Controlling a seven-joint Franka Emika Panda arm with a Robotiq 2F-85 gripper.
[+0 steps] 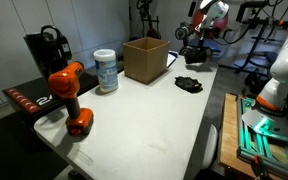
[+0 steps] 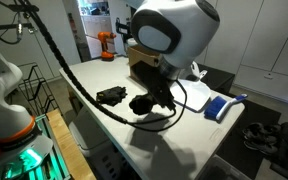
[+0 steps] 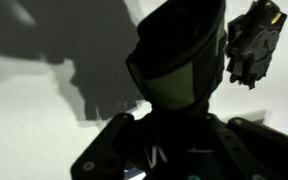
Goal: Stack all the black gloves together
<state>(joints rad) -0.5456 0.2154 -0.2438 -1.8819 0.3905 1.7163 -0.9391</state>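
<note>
Fingers (image 2: 152,96) gripping one black glove (image 2: 141,104), held up above the table

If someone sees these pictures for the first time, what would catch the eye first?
The big white robot arm fills the foreground of an exterior view, its jaws holding a black glove above the white table. In an exterior view, a bright orange drill stands at the near table corner, a cardboard box farther back.
</note>
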